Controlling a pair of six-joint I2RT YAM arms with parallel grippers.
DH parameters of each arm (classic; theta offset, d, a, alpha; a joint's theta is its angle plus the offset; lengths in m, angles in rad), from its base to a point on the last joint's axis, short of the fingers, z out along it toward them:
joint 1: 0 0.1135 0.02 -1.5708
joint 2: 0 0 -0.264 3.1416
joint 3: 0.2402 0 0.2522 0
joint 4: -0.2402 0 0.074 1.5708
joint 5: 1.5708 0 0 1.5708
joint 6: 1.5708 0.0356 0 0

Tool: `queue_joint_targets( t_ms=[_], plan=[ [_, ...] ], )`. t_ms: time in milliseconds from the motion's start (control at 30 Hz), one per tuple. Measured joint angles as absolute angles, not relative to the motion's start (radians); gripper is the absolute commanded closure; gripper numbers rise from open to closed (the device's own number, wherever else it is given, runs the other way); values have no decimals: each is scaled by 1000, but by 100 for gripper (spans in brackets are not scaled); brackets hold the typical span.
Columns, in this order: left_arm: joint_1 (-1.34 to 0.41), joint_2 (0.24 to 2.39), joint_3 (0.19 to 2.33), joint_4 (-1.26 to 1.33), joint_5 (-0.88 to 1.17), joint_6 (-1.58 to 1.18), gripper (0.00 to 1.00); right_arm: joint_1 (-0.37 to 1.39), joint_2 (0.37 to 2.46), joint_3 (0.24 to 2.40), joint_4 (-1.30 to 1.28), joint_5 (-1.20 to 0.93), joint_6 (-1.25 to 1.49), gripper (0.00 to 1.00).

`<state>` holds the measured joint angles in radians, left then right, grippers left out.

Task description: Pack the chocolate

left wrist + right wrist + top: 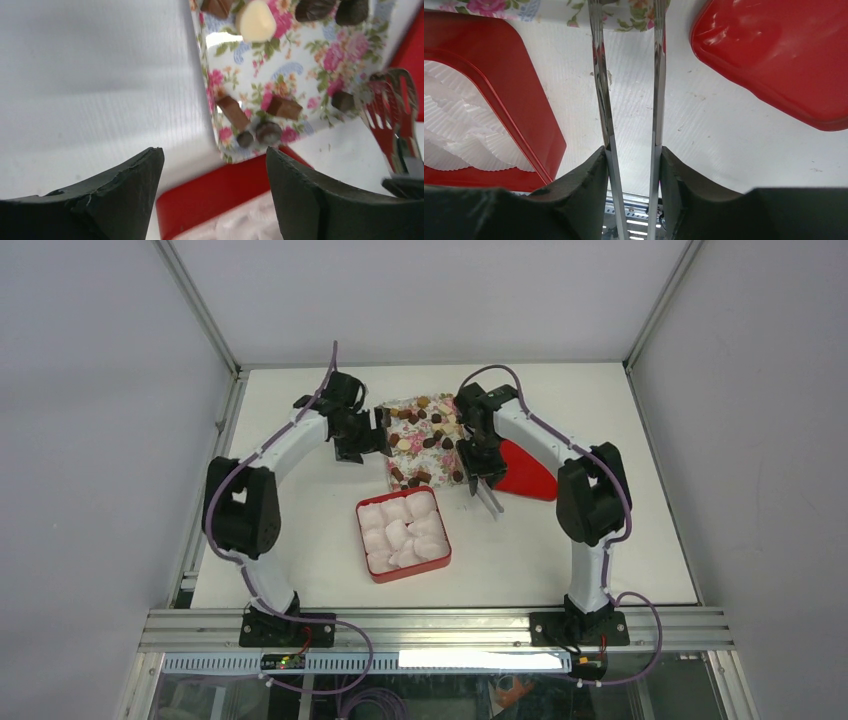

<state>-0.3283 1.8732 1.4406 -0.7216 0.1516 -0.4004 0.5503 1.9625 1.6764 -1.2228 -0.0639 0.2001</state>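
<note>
The chocolate point(428, 442) lies as several small dark brown and cream pieces scattered on a floral tray point(420, 455). In the left wrist view, brown pieces point(283, 106) and a cream one point(255, 21) show on the tray point(300, 70). My left gripper point(383, 430) is open and empty at the tray's left edge point(212, 155). My right gripper point(483, 465) is shut on metal tongs point(600, 75). The tong tips point(392, 107) sit at the tray's near right corner, beside a dark piece point(342, 100).
A red tin box point(362, 540) filled with white paper cups point(405, 530) stands in front of the tray. It also shows in the right wrist view point(519, 100). Its red lid point(525, 472) lies to the right of my right gripper.
</note>
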Motion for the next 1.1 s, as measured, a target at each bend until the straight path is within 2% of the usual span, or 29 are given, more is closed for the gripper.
queue_joint_targets(
  t_ms=[267, 400, 700, 800, 967, 1100],
  plan=[
    [-362, 1497, 1182, -831, 132, -426, 23, 552, 1961, 1660, -1205, -64, 200, 55],
    [-428, 1464, 1106, -883, 128, -446, 33, 552, 1961, 1666, -1204, -63, 201, 55],
    [-445, 1464, 1033, -929, 89, -488, 46, 552, 1961, 1685, -1198, -57, 204, 54],
    [-444, 1464, 1015, -936, 72, -495, 56, 552, 1961, 1685, -1197, -57, 205, 54],
    [-444, 1468, 999, -945, 30, -512, 81, 552, 1961, 1685, -1197, -57, 208, 54],
    [-444, 1469, 998, -944, 11, -522, 95, 553, 1961, 1685, -1193, -57, 210, 54]
  ],
)
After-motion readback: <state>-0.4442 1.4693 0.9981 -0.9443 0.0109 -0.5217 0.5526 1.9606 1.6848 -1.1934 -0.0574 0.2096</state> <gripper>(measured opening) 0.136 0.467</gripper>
